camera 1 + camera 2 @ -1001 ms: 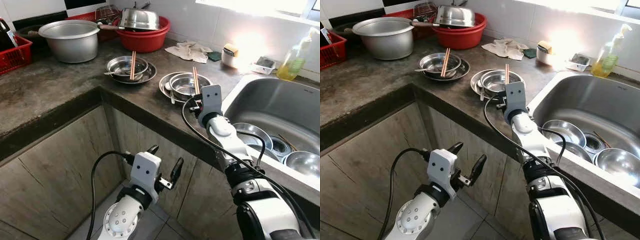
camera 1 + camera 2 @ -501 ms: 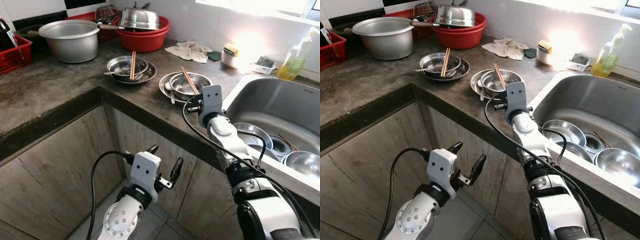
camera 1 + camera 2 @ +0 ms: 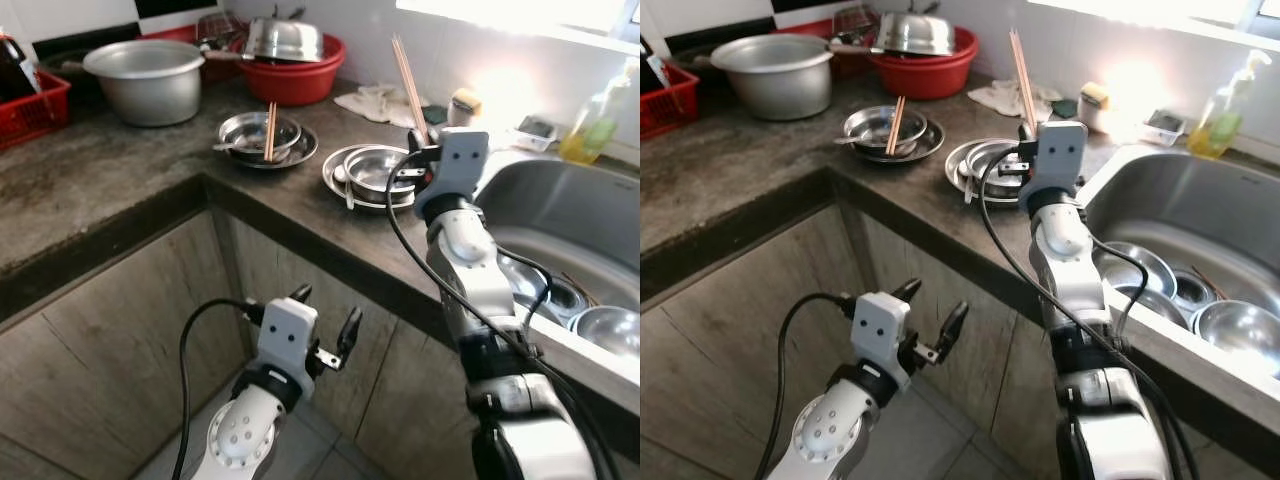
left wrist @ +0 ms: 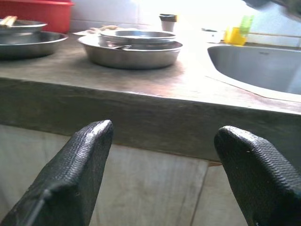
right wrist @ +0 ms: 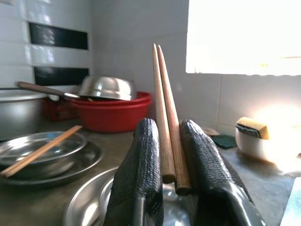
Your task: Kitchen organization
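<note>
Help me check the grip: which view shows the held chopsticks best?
The right wrist view: the chopsticks stand pinched between the right claw fingers. Both eye views show them from behind, pointing up above the wrist.

The dark grey stone surface [image 3: 120, 170] carries a large aluminium pot [image 3: 145, 78], a red plastic basin [image 3: 295, 78], two stacks of steel plates and bowls [image 3: 262, 140] [image 3: 372, 172], a crumpled white cloth [image 3: 375, 102] and a red basket [image 3: 35, 100].
</note>
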Robot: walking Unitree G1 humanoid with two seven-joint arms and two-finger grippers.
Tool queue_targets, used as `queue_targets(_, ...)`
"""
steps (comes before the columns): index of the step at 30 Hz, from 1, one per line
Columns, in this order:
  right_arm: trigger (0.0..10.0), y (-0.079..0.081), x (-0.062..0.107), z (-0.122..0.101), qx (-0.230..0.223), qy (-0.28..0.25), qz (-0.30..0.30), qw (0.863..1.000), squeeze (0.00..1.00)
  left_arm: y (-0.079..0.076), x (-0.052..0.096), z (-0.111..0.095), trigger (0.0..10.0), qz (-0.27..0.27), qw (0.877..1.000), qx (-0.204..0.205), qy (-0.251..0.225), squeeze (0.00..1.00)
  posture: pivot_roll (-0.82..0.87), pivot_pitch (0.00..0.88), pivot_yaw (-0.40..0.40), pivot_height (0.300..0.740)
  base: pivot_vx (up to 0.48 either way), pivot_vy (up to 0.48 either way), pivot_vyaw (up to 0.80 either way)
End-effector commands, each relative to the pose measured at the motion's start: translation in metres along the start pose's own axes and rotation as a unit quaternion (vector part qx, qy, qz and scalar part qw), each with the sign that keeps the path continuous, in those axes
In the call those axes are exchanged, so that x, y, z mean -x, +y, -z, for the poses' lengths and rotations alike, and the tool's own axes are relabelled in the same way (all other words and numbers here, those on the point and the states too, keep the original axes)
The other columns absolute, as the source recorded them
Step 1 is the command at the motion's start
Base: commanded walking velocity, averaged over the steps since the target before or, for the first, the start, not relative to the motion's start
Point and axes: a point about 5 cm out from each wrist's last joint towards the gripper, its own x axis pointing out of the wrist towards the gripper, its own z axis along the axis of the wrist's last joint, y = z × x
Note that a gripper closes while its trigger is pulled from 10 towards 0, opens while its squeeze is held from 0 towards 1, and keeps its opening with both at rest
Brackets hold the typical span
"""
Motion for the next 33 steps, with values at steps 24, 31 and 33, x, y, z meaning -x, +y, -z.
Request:
queue_targets(24,10.0,-0.017,0.072,-0.006,0.005,0.056,0.051,0.997,0.0,0.007,-0.011,0.006,10.0,0.0,0.999,-0.039,0.009,0.0,0.04,0.041,-0.031,0.74,0.0,-0.03,-0.56)
queue_targets(31,10.0,-0.016,0.072,-0.005,0.006,0.064,0.047,0.997,0.0,0.011,-0.012,0.007,10.0,-0.018,0.999,-0.03,0.014,0.0,0.04,0.035,-0.031,0.74,0.076,-0.159,-0.79)
queue_targets(33,10.0,-0.015,0.072,-0.005,0.006,0.069,0.043,0.997,0.0,0.013,-0.012,0.007,10.0,-0.021,0.999,-0.031,0.013,0.0,0.04,0.036,-0.029,0.74,0.0,0.0,-0.78)
